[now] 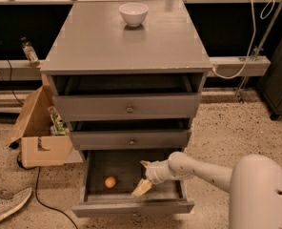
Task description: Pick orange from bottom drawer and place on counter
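The orange (110, 182) lies on the dark floor of the open bottom drawer (131, 207), towards its left side. My gripper (144, 176) is inside the same drawer, to the right of the orange and apart from it. Its two pale fingers (142, 188) are spread open and hold nothing. The white arm reaches in from the lower right. The counter (112, 42) is the flat grey top of the cabinet, far above the gripper.
A white bowl (133, 13) stands at the back of the counter. The two upper drawers are pulled out slightly. An open cardboard box (40, 132) stands left of the cabinet, with a shoe (5, 206) and a cable on the floor.
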`<state>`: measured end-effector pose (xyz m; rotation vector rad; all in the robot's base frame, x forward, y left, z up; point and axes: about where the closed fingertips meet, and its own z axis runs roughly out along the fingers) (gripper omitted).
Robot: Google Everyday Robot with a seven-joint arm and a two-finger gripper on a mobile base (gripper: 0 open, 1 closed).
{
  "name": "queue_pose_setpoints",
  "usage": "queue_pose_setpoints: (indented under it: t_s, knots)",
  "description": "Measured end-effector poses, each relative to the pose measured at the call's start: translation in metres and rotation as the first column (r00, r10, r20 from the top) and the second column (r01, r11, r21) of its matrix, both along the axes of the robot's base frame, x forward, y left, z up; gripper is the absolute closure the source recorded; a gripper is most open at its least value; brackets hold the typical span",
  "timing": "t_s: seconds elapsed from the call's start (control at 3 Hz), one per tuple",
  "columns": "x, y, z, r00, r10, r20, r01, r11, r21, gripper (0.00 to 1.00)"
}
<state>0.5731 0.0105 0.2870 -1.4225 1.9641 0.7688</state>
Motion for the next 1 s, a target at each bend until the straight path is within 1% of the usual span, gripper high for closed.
queue_pose_setpoints:
  t_s: [0.33, 0.67, 1.0]
  knots:
    - [0.028, 0.022, -0.051, 0.9974, -0.067, -0.025, 0.068, 0.997, 0.025, 0.00]
    - [0.044, 0.038, -0.076, 0.9923, -0.121, -0.025, 0.122, 0.992, 0.031, 0.00]
    - [0.052, 0.075, -0.103, 0.9928, -0.119, -0.015, 0.119, 0.992, 0.045, 0.00]
